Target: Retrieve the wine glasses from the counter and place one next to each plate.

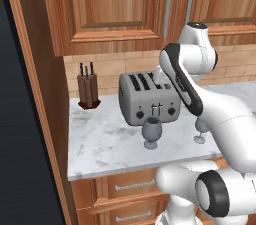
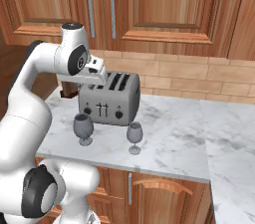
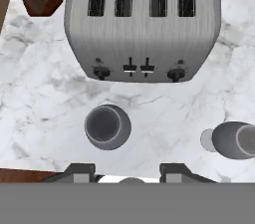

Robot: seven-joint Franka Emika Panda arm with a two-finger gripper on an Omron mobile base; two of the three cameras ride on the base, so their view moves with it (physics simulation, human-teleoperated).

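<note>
Counter (image 1: 105,144): white marble worktop on wooden drawer cabinets. Toaster (image 2: 109,99) stands toward the rear, a knife block (image 1: 88,90) to its left. Two wine glasses stand upright in front of the toaster, apart from each other: left glass (image 3: 107,127), right glass (image 3: 234,140). Gripper (image 3: 127,170) hangs above the counter's front edge, released, fingers spread, nothing between them. The left glass sits just ahead of the fingertips, slightly left of centre.
</note>
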